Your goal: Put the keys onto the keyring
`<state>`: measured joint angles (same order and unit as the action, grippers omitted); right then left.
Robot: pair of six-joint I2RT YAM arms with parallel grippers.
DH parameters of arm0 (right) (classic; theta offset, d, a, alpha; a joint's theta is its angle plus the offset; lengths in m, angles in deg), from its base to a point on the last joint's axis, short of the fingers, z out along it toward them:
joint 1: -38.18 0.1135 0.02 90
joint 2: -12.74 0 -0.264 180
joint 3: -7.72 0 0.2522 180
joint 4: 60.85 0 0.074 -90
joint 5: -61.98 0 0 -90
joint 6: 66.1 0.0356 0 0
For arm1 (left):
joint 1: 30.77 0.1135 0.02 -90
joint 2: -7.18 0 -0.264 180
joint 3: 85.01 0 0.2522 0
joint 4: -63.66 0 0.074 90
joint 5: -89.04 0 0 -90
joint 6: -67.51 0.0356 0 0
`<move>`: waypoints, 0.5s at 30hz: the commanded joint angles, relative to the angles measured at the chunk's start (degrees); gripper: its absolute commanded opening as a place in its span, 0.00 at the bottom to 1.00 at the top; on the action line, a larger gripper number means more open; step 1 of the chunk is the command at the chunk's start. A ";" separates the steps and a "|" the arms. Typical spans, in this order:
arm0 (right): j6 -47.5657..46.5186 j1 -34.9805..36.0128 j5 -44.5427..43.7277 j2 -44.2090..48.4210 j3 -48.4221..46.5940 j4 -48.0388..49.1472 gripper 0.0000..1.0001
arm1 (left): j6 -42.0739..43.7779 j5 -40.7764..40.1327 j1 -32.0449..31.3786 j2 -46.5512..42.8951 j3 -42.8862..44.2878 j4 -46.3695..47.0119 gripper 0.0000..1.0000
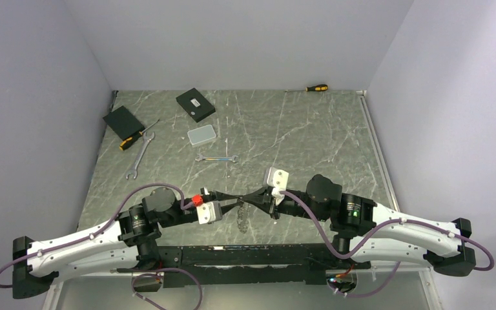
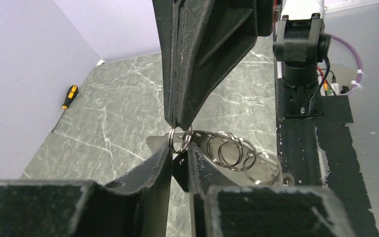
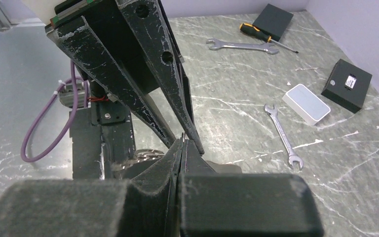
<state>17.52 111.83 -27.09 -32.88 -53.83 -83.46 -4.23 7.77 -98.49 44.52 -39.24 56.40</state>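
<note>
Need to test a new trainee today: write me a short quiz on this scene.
1. True or false: the right claw is shut on the keyring.
2. Which lies nearest the small wrench? A the white box, B a black box, C the keyring.
3. How many screwdrivers are on the table?
Key: 1 true; 2 A; 3 two.
</note>
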 commanded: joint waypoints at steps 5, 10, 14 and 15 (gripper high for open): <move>0.13 0.18 1.46 0.30 0.24 4.19 0.00 | -0.38 3.25 -0.22 -0.50 -0.35 3.97 0.00; 0.05 0.18 2.11 -0.03 0.24 3.15 0.00 | -0.81 3.80 -0.22 -0.10 -0.38 4.00 0.00; 0.11 0.23 1.05 0.56 0.19 2.06 0.00 | -1.21 1.46 -0.26 -0.19 0.14 2.37 0.00; 0.17 0.19 0.64 0.62 -0.11 1.33 0.03 | -1.08 0.92 -0.22 -0.21 0.38 1.63 0.00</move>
<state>17.46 111.85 -25.82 -32.88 -53.28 -84.16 -4.82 8.84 -98.45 44.44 -40.05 56.03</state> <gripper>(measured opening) 0.008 0.020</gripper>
